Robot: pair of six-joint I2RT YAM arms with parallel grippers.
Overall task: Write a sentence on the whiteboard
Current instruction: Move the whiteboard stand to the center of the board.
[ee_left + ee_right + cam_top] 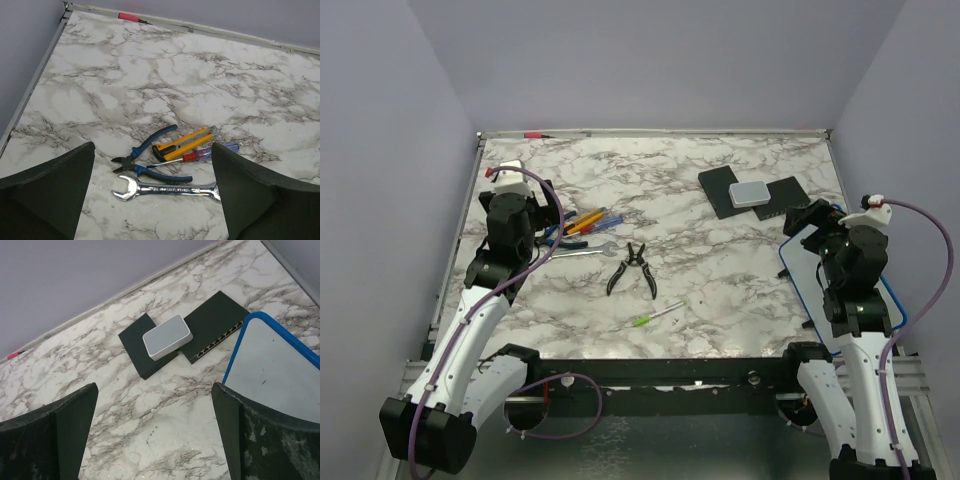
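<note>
Left gripper point(152, 147): jaws spread wide, nothing held; a spanner point(167, 190) is seen ahead, between the fingers
Right gripper point(152, 387): jaws spread wide, nothing held
Whiteboard point(270, 365): lying flat just outside the right finger of the right gripper; no sentence can be made out on it
Handling: judged light, stiff, slick-faced and likely to slide; best steadied by its blue frame
Marker point(655, 316): well clear of both jaws; slim, apt to roll; to be taken mid-barrel

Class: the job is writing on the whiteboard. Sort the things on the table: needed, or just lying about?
For the job: whiteboard; green pen.
Lying about: black pliers; blue pliers; wrench; yellow knife; screwdriver; black network boxes; grey block; red-handled tool.
</note>
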